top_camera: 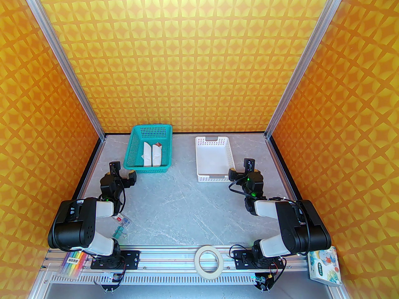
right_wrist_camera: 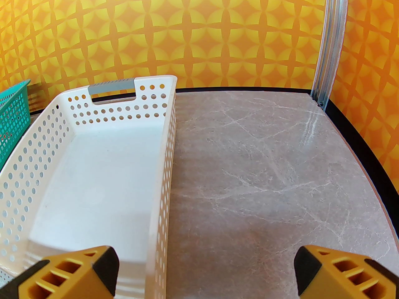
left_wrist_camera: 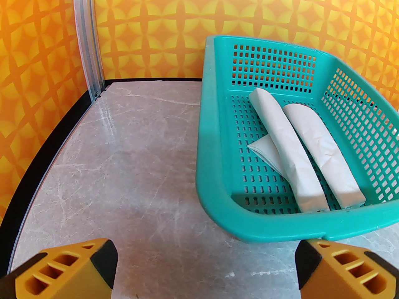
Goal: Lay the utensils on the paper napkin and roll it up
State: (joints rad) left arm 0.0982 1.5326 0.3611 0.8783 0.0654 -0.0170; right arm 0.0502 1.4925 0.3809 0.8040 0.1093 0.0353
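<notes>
1. The paper napkin (left_wrist_camera: 291, 154) is seen as a narrow white roll, laid flat on the floor of a teal basket (left_wrist_camera: 218, 173), ahead of the left hand (left_wrist_camera: 204, 262) and to its right.
2. Its near end is set close to the basket wall nearest the hand; its far end is angled away and leftward.
3. A folded white corner (left_wrist_camera: 263, 151) is seen projecting from beneath its left side.
4. A second white roll (left_wrist_camera: 324, 154) is laid just beside it, on the right, nearly parallel.
</notes>
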